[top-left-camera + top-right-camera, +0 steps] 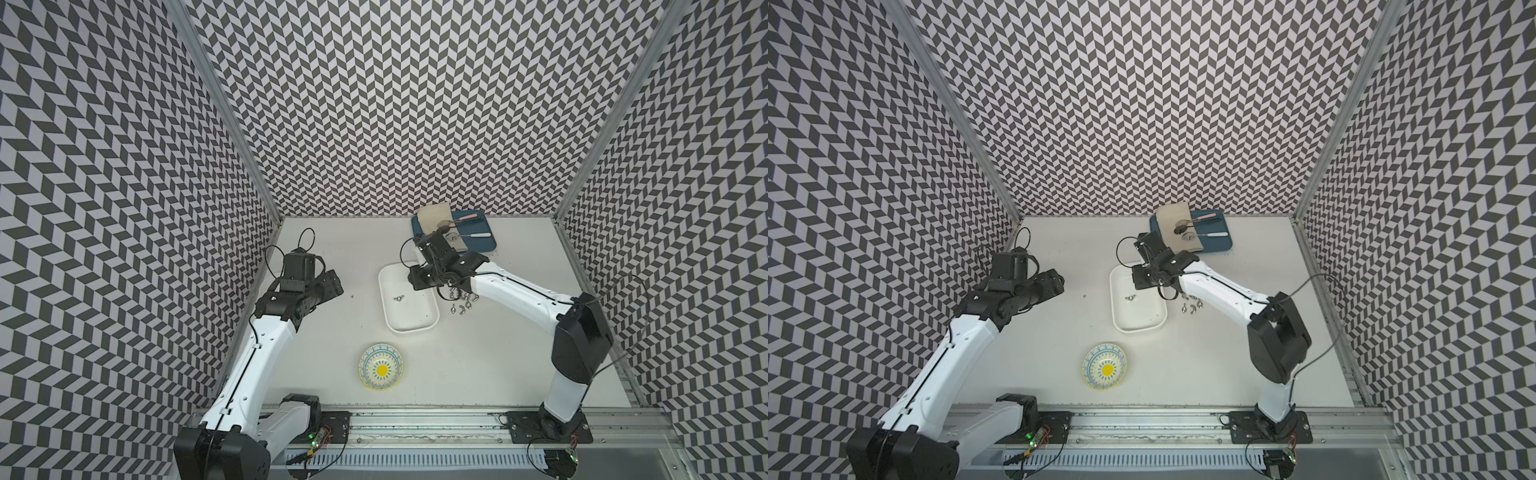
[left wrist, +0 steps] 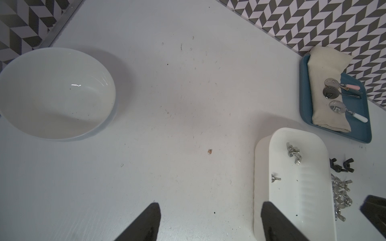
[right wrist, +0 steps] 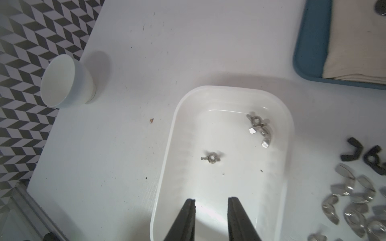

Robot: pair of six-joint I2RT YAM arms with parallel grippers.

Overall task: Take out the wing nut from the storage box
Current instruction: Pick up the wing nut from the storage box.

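Ok so, left to right, clock centred on the storage box (image 1: 411, 318) with 12 at the back wall. Way out at 9 o'clock the left gripper (image 2: 210, 205) hangs over bare table (image 2: 188, 104), claw spread wide, nothing in it. Its wrist cam also catches a plain white bowl (image 2: 56, 94) by the foot of the wall. The patterned bowl (image 1: 381, 365) with the yellow sun sits around 7 o'clock, close to the box. Inside the box one silver wing nut (image 1: 388, 297) lies on the floor toward 9 o'clock, touching no wall; the right wrist cam shows a small clump of wing nuts (image 3: 259, 129) at the tray end too, hidden under the arm in both top views. The right gripper (image 3: 211, 203) is above the box, claw partly apart, nothing between the fingers. At 3 o'clock, just beside the box on the table, a pile of silver wing nuts (image 1: 461, 301) plus a few black wing nuts (image 3: 363, 156). At 1 o'clock the blue tray (image 1: 482, 245) holds a folded cloth (image 1: 432, 216) and three spoons (image 2: 332, 92).
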